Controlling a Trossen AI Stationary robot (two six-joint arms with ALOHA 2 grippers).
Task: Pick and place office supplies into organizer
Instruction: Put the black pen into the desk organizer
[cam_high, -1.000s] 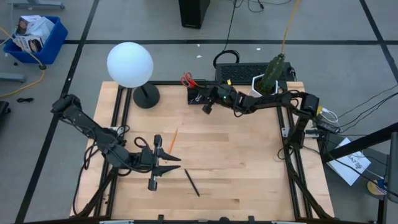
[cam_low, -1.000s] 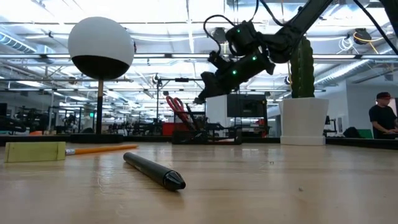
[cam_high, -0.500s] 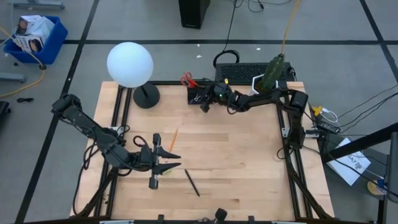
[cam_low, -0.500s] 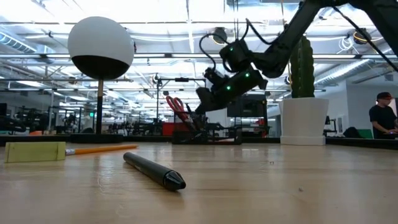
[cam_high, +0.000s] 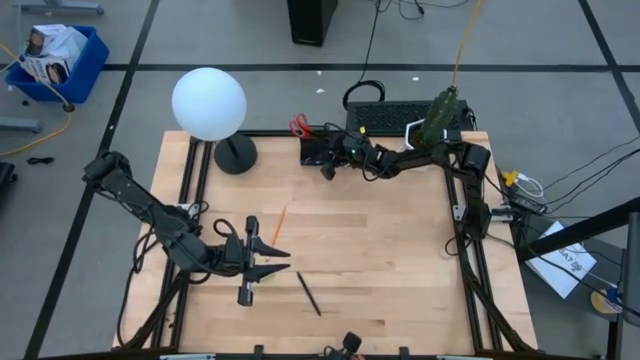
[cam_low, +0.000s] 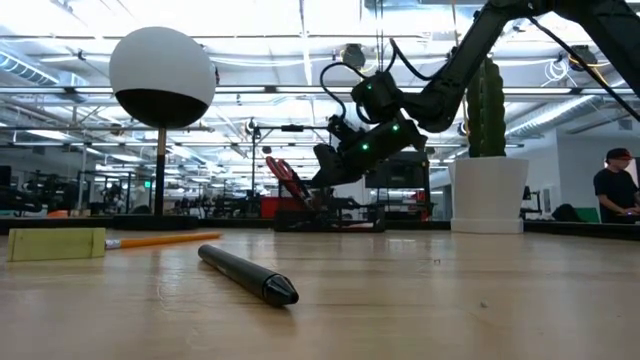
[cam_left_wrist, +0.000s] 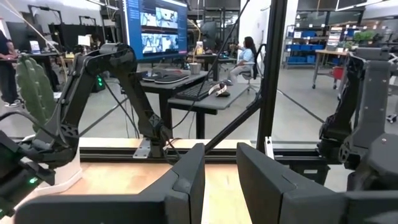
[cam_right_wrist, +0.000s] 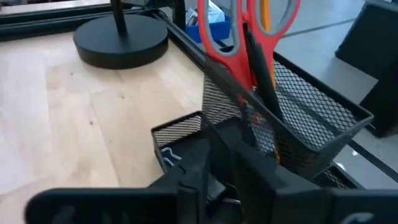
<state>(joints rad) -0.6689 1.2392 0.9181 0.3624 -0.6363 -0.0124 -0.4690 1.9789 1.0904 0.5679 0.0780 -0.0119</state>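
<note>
Inspection, delivery stage. My right gripper (cam_high: 328, 168) hangs at the organizer (cam_high: 318, 150), which sits at the far edge of the desk (cam_high: 400, 270) between the lamp base (cam_high: 235, 153) and the white plant pot (cam_high: 420, 135). In the right wrist view its fingers (cam_right_wrist: 205, 163) stand slightly parted directly over the low front compartment; I see nothing between them. The red-handled scissors (cam_right_wrist: 233, 34) and a black pen (cam_right_wrist: 261, 65) stand upright in the tall mesh compartment.

My left gripper (cam_high: 262, 262) waits high over the near-left desk, fingers apart with a narrow gap and nothing held.

Outstanding items: an orange pencil (cam_high: 279, 222), a black pen (cam_high: 308, 293) and a yellowish pad (cam_low: 55, 243) lie loose on the desk, well apart from the organizer.

Judgement: one deposit appears to be finishing. The next move calls for lifting my right gripper clear without snagging the mesh, then fetching a loose item.
</note>
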